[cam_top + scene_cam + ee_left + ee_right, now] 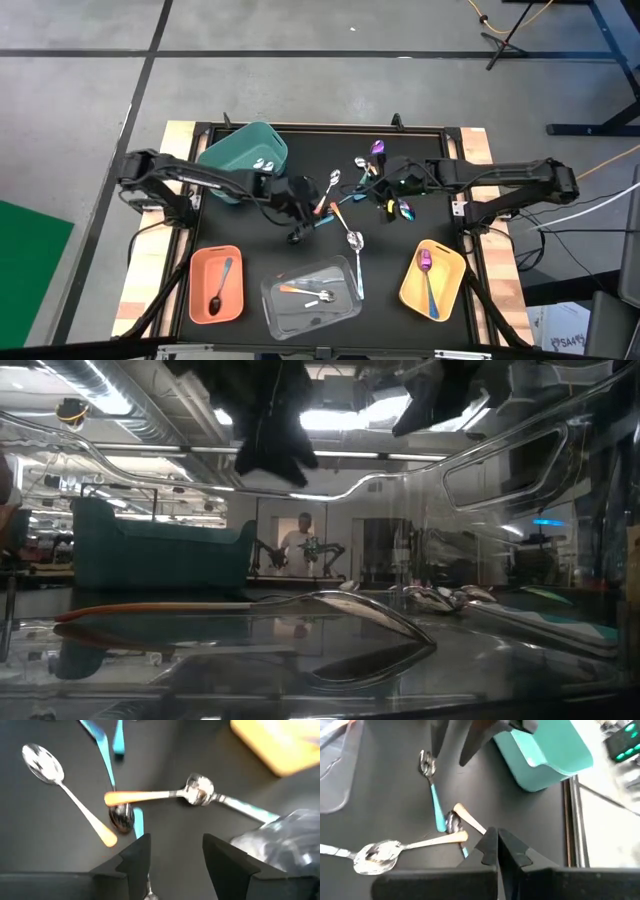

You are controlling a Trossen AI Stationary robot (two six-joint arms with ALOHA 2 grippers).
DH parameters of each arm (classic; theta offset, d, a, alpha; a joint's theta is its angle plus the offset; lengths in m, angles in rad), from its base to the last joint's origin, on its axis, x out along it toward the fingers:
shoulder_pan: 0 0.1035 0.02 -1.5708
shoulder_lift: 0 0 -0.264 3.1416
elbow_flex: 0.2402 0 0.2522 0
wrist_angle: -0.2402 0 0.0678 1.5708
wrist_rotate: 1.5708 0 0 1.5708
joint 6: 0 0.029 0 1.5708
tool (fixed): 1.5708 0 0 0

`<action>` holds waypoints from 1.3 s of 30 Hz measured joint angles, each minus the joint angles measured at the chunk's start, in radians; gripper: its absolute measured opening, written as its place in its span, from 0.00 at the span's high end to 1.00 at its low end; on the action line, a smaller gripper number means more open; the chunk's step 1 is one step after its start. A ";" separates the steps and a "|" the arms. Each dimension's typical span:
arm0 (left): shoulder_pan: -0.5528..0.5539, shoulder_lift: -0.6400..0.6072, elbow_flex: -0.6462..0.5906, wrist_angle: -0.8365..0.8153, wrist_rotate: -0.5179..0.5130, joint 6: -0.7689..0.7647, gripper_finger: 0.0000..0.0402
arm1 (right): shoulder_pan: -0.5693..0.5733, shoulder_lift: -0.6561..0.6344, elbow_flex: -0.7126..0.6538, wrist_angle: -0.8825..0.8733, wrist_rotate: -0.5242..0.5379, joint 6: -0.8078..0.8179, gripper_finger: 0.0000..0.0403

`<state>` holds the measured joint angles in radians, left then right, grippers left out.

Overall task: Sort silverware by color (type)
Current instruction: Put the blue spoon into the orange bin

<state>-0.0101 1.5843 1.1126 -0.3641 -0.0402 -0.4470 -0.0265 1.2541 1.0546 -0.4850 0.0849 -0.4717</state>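
Loose silverware lies on the black table between my two grippers. One silver spoon with an orange handle (pixel 150 796) lies across a black-bowled teal-handled spoon (pixel 121 815). A second orange-handled spoon (pixel 65 790) lies beside them, and a white-and-teal-handled spoon (pixel 355 245) rests nearer the front. My left gripper (pixel 172 852) (pixel 303 225) hovers open just short of the crossed spoons, with nothing between its fingers. My right gripper (pixel 497 847) (pixel 372 190) is shut and holds nothing. It hangs above the table on the far right side of the pile.
A teal bin (pixel 245 158) stands far left, a salmon bin (pixel 200 300) near left, a clear bin (pixel 285 315) near centre and a yellow bin (pixel 450 290) near right, each with spoons inside. A purple-bowled spoon (pixel 377 148) lies at the back. A person stands in the room behind.
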 joint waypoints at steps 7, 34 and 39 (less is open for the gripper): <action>-0.037 0.134 0.000 -0.003 -0.002 0.015 0.56 | 0.000 -0.001 -0.001 -0.005 -0.006 0.022 1.00; -0.104 0.327 0.000 0.010 -0.203 0.055 0.59 | 0.000 0.000 -0.001 -0.014 -0.006 0.033 1.00; -0.104 0.327 0.000 0.010 -0.205 0.031 0.69 | 0.000 0.000 -0.001 -0.014 -0.006 0.033 1.00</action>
<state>-0.1143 1.9110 1.1130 -0.3540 -0.2449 -0.4157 -0.0265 1.2545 1.0538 -0.4988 0.0787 -0.4386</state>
